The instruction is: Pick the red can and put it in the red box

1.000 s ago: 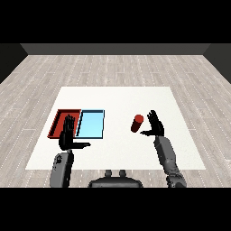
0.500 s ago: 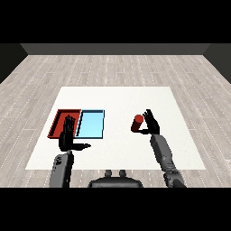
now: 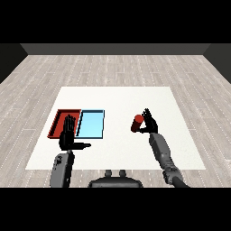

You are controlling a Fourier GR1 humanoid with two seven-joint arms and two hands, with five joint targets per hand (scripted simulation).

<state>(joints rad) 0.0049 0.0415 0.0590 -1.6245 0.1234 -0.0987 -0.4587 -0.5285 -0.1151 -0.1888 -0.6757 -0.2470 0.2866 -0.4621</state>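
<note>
The red can (image 3: 137, 123) stands upright on the white table (image 3: 122, 99), right of the trays. My right hand (image 3: 148, 123) is against its right side, with fingers and thumb not yet closed round it. The red tray (image 3: 61, 121) lies at the left, with the light blue tray (image 3: 91, 124) touching its right side. My left hand (image 3: 68, 135) is held up over the near edge of the red tray, fingers straight and thumb pointing right, holding nothing.
Bare white table lies between the light blue tray and the can, and all along the far side. The table's near edge (image 3: 113, 168) runs beneath both forearms.
My right hand has moved left up to the can but its fingers are still open. The can and the left hand have barely moved.
</note>
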